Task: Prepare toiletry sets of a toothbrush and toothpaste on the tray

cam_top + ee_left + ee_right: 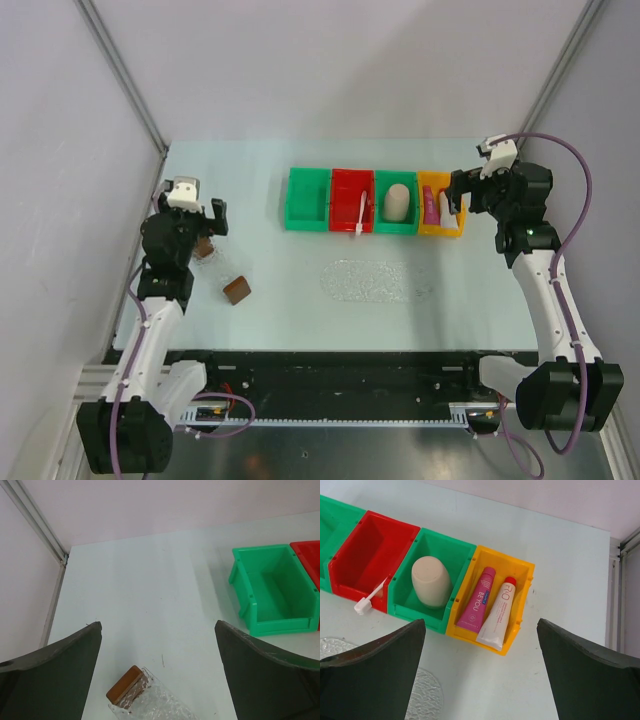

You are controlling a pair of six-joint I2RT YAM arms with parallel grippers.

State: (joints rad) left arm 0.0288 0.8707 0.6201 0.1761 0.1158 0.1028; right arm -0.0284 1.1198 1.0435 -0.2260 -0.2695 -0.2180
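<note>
The toothbrush is slim and white; it leans in the red bin, and its head pokes over the front wall. A magenta toothpaste lies in the yellow bin beside a white tube. The clear bumpy tray with brown end blocks lies at the left. My left gripper hangs open over its far end, and one brown block shows below the jaws. My right gripper stands open over the yellow bin, holding nothing.
An empty green bin sits left of the red one. Another green bin holds a beige cup. A clear bumpy oval dish lies in front of the bins. Walls and metal posts close in both sides.
</note>
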